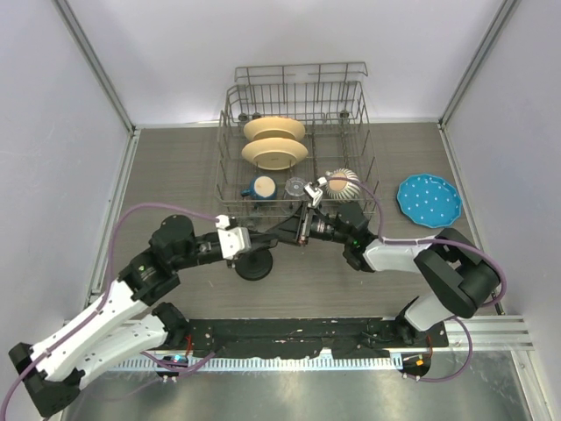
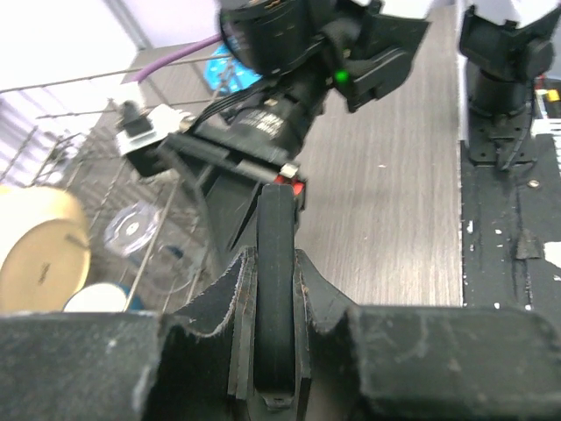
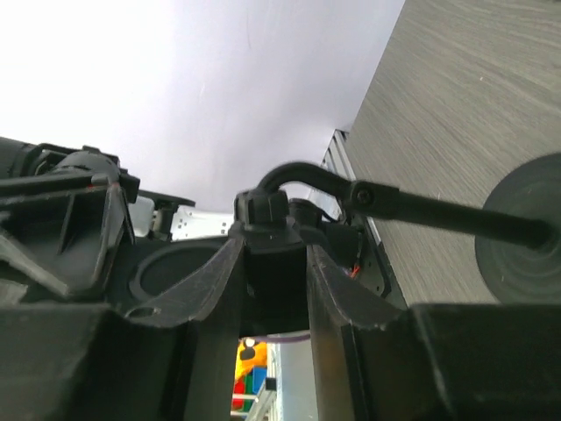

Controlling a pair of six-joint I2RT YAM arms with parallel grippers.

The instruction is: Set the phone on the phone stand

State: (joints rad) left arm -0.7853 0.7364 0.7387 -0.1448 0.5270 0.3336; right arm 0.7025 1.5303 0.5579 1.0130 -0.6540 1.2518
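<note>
Phone point(image 2: 276, 219) sits clamped edge-on in left tool point(image 2: 274, 259); right tool point(image 3: 273, 250) pinches head of phone stand point(image 3: 438, 210). Advise square, slow insertion before release.

Plain white walls point(image 1: 175, 53) close in a grey wood-grain tabletop point(image 1: 175, 167) on three sides, with slim metal posts point(image 1: 95, 66) at the back corners. The light is soft and even, brightest on the back wall.
</note>
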